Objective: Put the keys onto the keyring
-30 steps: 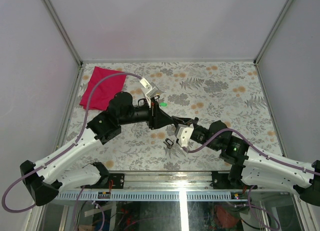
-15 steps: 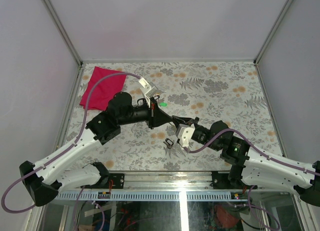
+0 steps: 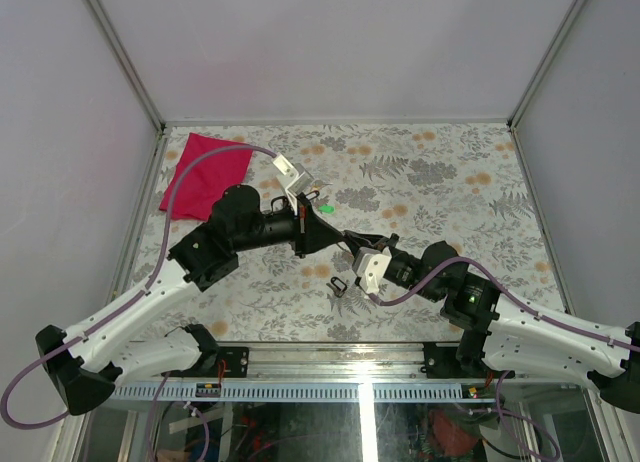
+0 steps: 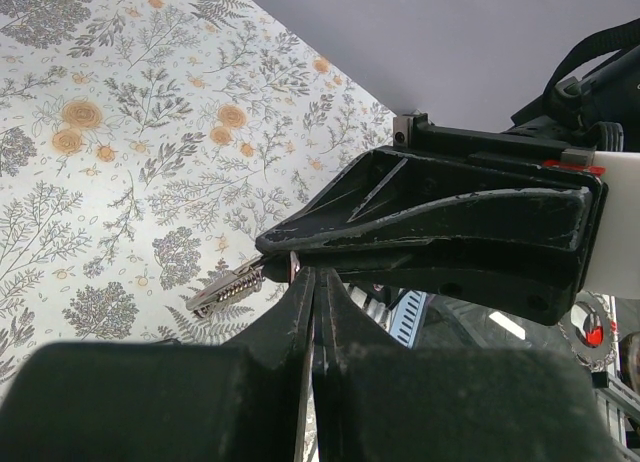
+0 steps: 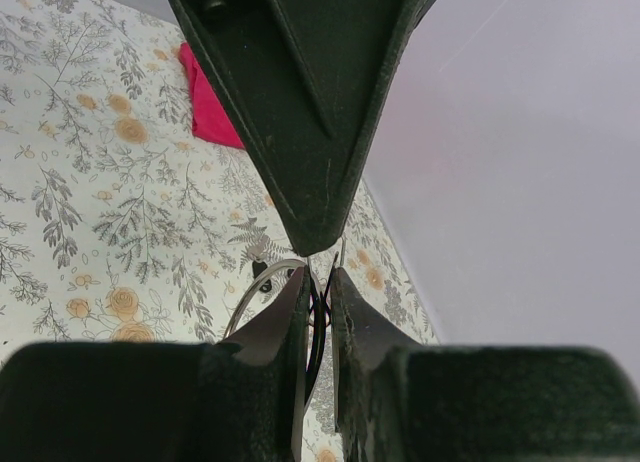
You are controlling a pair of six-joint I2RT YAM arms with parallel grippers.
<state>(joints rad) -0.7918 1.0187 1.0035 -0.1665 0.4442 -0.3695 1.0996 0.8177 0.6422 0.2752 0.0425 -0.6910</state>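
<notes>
Silver wire keyring — thin curved arc, pinched in right jaws

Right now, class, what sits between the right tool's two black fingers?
A thin silver wire keyring arcs out left of the tips of the right tool, with something thin and dark in the gap. The fingers cover how it is gripped.

Red cloth lies crumpled at the far-left corner of the floral-print table. Tiny bright green piece sits mid-table, well apart from the cloth. Plain grey enclosure walls on three sides.
</notes>
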